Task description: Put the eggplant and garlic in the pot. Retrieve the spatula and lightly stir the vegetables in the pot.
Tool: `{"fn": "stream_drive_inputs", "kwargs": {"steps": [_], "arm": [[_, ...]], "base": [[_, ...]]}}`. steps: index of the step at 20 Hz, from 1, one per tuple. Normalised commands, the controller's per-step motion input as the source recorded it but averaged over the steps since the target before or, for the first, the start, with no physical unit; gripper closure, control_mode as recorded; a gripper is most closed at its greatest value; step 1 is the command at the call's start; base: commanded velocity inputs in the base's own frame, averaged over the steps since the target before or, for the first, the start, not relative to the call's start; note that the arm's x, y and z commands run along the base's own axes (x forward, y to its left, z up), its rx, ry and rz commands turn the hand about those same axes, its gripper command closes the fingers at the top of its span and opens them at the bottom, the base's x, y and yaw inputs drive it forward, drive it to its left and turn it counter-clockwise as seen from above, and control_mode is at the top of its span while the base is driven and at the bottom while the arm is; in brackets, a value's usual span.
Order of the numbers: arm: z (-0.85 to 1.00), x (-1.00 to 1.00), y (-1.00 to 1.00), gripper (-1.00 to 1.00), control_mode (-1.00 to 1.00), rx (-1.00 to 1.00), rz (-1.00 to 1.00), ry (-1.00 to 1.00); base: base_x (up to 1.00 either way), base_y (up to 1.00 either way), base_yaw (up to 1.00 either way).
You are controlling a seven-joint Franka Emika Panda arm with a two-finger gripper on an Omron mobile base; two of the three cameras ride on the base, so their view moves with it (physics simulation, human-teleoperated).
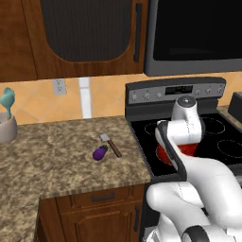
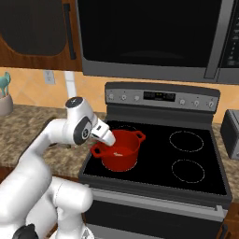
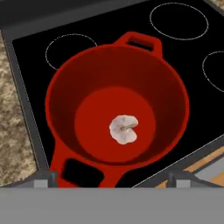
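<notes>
the pot [image 3: 118,113] sits right under the hand camera, bright red, on the near left burner of the stove [image 2: 196,154], and the garlic [image 3: 124,129] lies loose on its floor, a pale bulb a little off centre and touching nothing else. the gripper [image 3: 111,179] hangs over the pot's near rim with its two dark tips spread wide at the bottom corners of the hand view and nothing between them, so the hand is open and empty. from the right base view the hand points down into the pot's mouth from the counter side. so one part of the job looks done: the garlic is in. the eggplant [image 1: 99,152] is not yet in the pot; it lies on the granite counter [image 1: 56,156] to the left of the stove, small and purple, just beside the spatula [image 1: 110,144], whose grey blade points toward the wall and whose brown handle runs toward the counter's front edge. whether the two touch i cannot tell. what is left, as i judge it, is to fetch the eggplant, drop it in beside the garlic, then take up the spatula and stir. a teal utensil [image 1: 7,100] stands in a beige holder [image 1: 6,127] at the far left, not wanted here.
</notes>
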Motion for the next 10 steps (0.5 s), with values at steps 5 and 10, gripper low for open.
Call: {"fn": "stream_drive_inputs", "kwargs": {"steps": [5,10], "arm": [[0.54,-0.08,1.00,-1.00,-1.00,0.00,0.10,0.01],[0.32,0.06,1.00,-1.00,-1.00,0.03,0.08,0.08]], "base": [[0.00,0.00,0.00],[0.00,0.00,0.00]]}}
